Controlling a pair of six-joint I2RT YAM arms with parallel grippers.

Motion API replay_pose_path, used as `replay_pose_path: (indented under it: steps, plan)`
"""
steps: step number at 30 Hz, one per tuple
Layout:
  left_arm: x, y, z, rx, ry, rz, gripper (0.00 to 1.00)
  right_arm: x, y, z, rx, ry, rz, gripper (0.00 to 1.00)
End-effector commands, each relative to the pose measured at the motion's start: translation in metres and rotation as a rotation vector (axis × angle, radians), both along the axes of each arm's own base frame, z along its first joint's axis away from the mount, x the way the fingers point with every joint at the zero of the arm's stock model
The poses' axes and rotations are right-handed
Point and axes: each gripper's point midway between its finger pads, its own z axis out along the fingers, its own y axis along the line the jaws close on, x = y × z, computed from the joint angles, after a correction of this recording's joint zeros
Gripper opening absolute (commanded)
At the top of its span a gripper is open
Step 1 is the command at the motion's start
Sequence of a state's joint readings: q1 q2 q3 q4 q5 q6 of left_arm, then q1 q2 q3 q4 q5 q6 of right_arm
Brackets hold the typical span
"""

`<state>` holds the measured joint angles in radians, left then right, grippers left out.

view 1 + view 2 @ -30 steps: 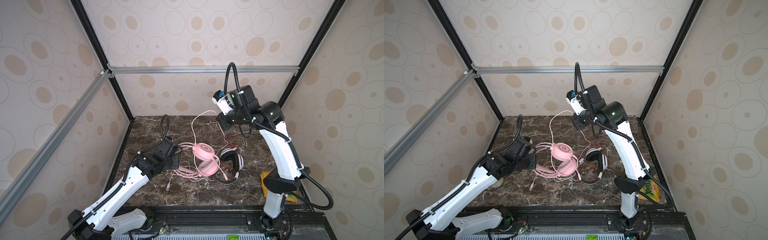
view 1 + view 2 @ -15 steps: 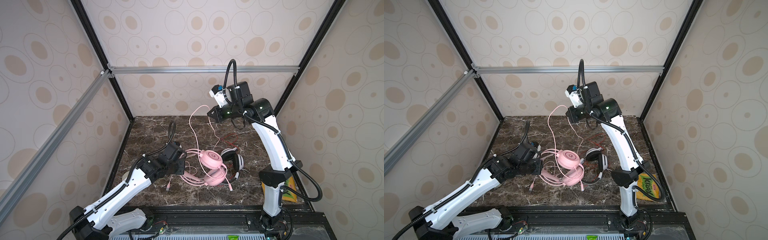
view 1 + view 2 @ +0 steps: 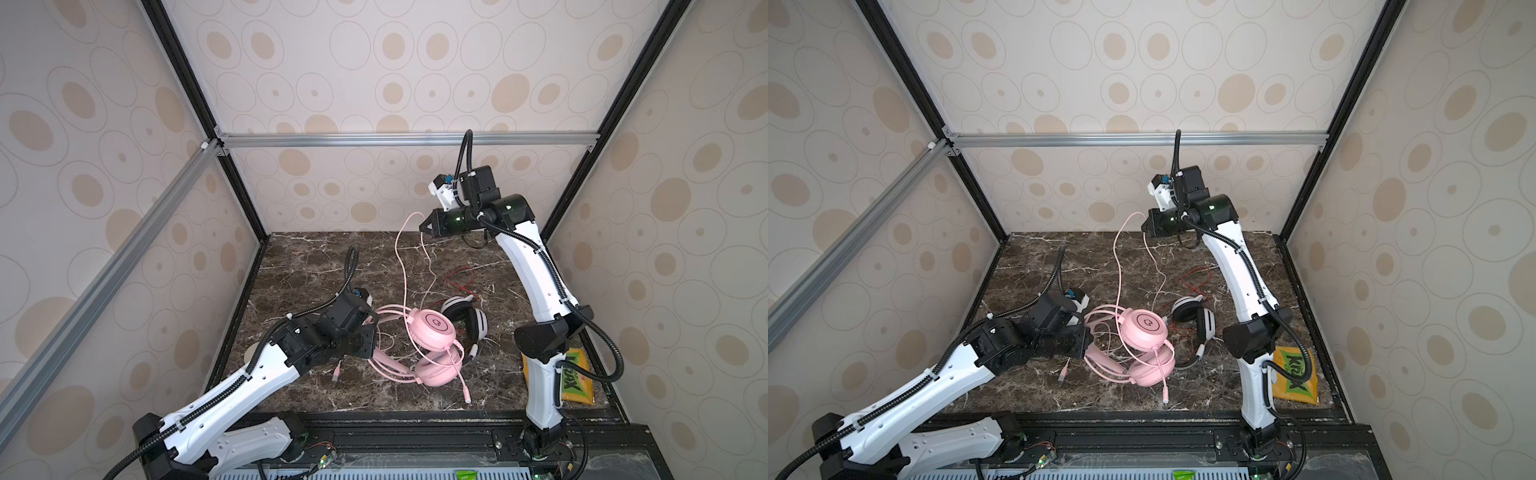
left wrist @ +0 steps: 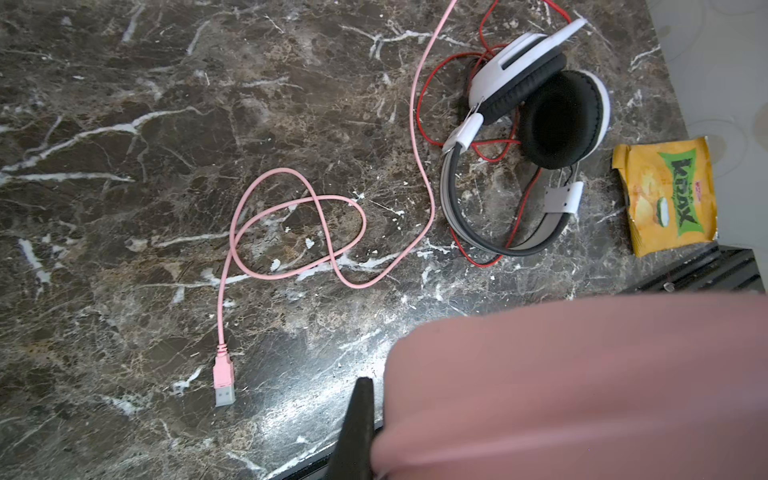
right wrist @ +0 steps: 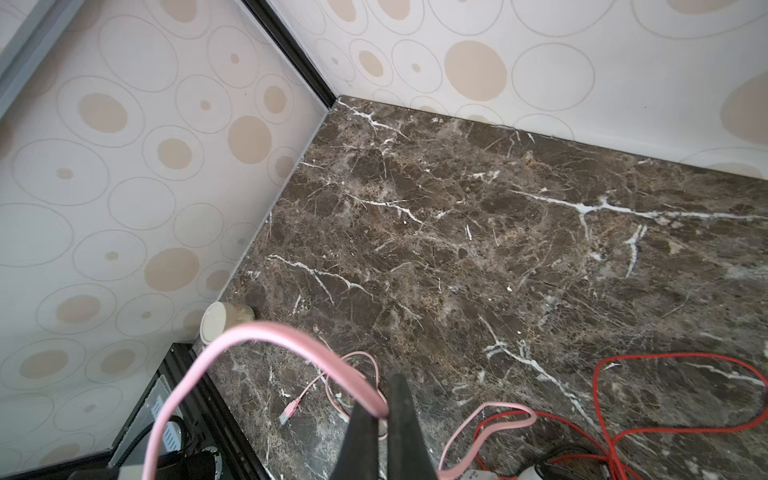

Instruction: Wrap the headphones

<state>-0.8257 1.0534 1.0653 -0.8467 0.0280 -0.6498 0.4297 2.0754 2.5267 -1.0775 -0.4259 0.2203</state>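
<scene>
The pink headphones (image 3: 432, 332) (image 3: 1144, 330) hang in the air over mid-table, tipped with one ear cup above the other. My left gripper (image 3: 371, 341) (image 3: 1087, 345) is shut on their headband; the left wrist view shows them as a pink blur (image 4: 582, 382) against one dark finger (image 4: 360, 415). My right gripper (image 3: 423, 227) (image 3: 1144, 227) (image 5: 384, 415) is raised high near the back and is shut on the pink cable (image 3: 398, 257) (image 5: 266, 332). The cable's USB plug (image 4: 224, 380) rests on the table. The white-and-black headphones (image 3: 471, 320) (image 4: 540, 116) lie just right of the pink ones, with their red cable (image 5: 665, 399) loose.
A yellow snack packet (image 3: 575, 376) (image 4: 665, 195) lies at the front right by the right arm's base. A small round white lid (image 5: 218, 322) sits against the left wall. Patterned walls close three sides of the marble table (image 3: 316, 257).
My right gripper has swung left and stayed high with the pink cable. My left gripper has moved right and turned the pink headphones, which now hang closer to the white-and-black pair.
</scene>
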Motion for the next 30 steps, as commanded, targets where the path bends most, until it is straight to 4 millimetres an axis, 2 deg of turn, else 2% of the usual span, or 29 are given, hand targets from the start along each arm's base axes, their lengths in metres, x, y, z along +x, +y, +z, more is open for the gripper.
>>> replay_pose_path:
  steps: [1,4,6,9,10,12,14,17,19,22,27,30]
  plan:
    - [-0.001,-0.023,0.032,-0.14,-0.044,-0.039,0.0,-0.005,0.003,-0.026,-0.028,0.084,0.011,0.0]
    - [-0.004,-0.034,0.044,-0.207,-0.05,-0.064,0.0,-0.013,-0.002,-0.052,-0.079,0.143,0.026,0.0]
    - [-0.003,-0.035,0.056,-0.245,-0.067,-0.049,0.0,-0.026,-0.006,-0.071,-0.098,0.179,0.05,0.0]
    - [0.006,-0.026,0.075,-0.238,-0.098,0.009,0.0,-0.044,-0.009,-0.088,-0.051,0.177,0.05,0.0]
    - [0.01,-0.022,0.083,-0.235,-0.111,0.029,0.0,-0.05,-0.009,-0.093,-0.022,0.168,0.053,0.04]
    - [0.018,-0.013,0.099,-0.245,-0.134,0.077,0.0,-0.064,-0.009,-0.099,0.015,0.165,0.076,0.14]
    - [0.031,0.003,0.116,-0.249,-0.152,0.154,0.0,-0.082,-0.012,-0.102,0.028,0.162,0.123,0.28]
    - [0.048,0.027,0.137,-0.231,-0.183,0.251,0.0,-0.102,-0.023,-0.103,0.046,0.119,0.116,0.39]
    - [0.059,0.044,0.154,-0.204,-0.225,0.315,0.0,-0.113,-0.033,-0.101,0.068,0.083,0.085,0.43]
    - [0.072,0.059,0.177,-0.174,-0.27,0.369,0.0,-0.128,-0.047,-0.103,0.073,0.041,0.062,0.47]
    - [0.084,0.065,0.205,-0.164,-0.318,0.4,0.0,-0.144,-0.069,-0.121,-0.005,-0.017,0.021,0.5]
    - [0.087,0.068,0.219,-0.173,-0.344,0.424,0.0,-0.147,-0.071,-0.128,-0.016,-0.013,0.017,0.5]
